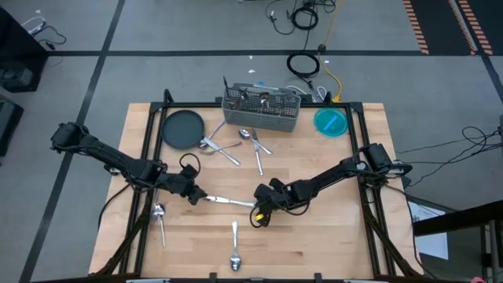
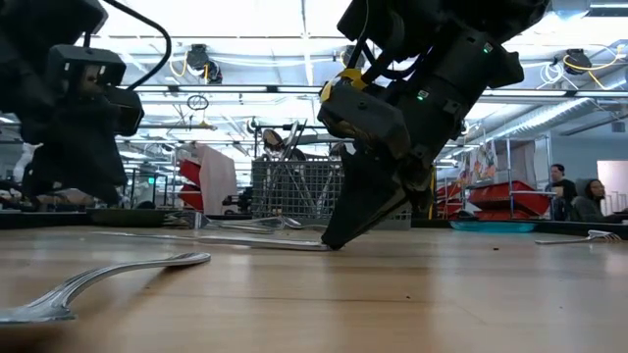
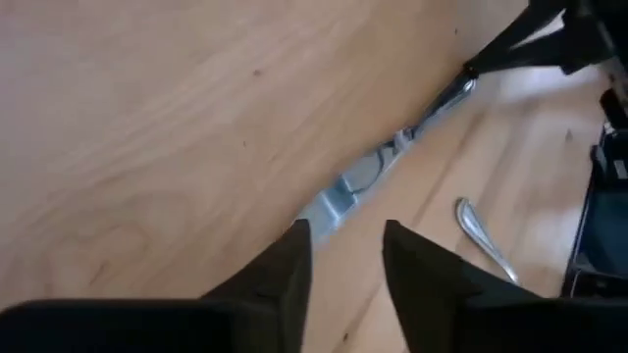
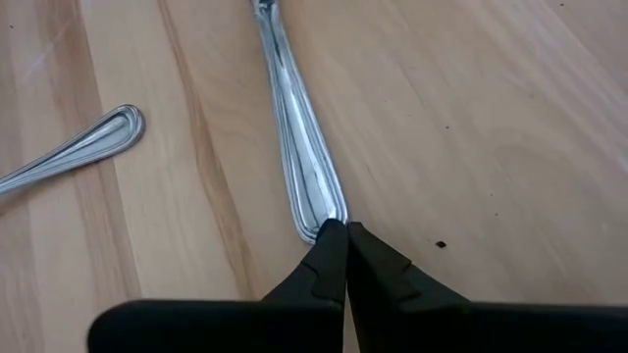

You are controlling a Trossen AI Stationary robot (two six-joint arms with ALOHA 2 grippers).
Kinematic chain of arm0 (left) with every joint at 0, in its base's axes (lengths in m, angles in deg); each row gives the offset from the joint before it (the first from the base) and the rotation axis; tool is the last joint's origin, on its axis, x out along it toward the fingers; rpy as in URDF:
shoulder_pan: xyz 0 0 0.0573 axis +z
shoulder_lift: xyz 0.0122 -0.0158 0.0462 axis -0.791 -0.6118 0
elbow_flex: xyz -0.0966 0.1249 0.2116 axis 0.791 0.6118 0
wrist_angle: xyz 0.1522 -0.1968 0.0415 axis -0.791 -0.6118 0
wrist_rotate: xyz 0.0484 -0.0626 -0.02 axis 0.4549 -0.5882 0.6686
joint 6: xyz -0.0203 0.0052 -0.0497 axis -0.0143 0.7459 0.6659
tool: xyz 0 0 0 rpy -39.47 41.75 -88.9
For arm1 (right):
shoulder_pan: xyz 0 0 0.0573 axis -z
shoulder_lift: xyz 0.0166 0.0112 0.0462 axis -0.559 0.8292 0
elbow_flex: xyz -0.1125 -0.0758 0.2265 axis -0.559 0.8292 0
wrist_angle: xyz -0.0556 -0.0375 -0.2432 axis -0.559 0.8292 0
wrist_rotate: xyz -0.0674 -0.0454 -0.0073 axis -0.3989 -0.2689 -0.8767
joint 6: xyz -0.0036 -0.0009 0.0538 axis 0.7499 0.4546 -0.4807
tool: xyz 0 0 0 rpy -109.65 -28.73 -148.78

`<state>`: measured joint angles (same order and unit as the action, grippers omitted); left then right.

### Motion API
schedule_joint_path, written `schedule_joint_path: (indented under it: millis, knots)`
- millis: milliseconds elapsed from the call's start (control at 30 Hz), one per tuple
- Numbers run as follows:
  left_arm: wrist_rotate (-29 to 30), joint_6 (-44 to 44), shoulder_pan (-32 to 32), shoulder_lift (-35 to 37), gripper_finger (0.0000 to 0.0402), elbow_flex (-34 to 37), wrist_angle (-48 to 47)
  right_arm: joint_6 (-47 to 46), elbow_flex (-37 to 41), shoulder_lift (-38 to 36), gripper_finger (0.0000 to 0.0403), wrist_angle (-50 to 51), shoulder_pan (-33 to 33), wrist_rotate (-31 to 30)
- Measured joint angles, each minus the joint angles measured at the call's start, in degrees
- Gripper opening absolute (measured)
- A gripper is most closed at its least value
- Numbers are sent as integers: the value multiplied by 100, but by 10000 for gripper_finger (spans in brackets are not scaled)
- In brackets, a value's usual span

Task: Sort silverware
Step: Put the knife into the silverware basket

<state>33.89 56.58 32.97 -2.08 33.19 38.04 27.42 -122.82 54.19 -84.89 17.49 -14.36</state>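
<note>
Table centre: one silverware piece (image 1: 229,202) lies flat between both grippers. Right gripper (image 4: 341,235) at its 3 o'clock end, fingers pinched together, tips touching the handle end. Left gripper (image 3: 343,235) at the 9 o'clock end, fingers parted, just short of the piece. More silverware: spoon (image 1: 234,250) at 6 o'clock, another (image 1: 159,217) at 8, several (image 1: 247,143) at 12 before the mesh caddy (image 1: 261,111). Dark plate (image 1: 181,129) at 11, teal dish (image 1: 331,122) at 1. No legible writing.

The right gripper (image 2: 334,241) touches its closed fingertips to the wooden table (image 2: 392,294) beside a flat utensil (image 2: 226,238).
</note>
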Motion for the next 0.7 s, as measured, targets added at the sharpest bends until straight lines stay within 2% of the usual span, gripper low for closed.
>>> schedule_joint_path:
  millis: [133,267,533,700]
  knots:
    - [-22,2,-2,0,175,5,-216,-23,0,0,0,-1,0,4]
    - [188,10,-1,0,194,5,-523,-55,0,0,0,-1,0,4]
    - [-146,51,7,0,201,8,-595,-79,2,2,0,-6,0,-27]
    - [-156,253,7,0,202,32,-525,-79,2,4,0,-7,2,-38]
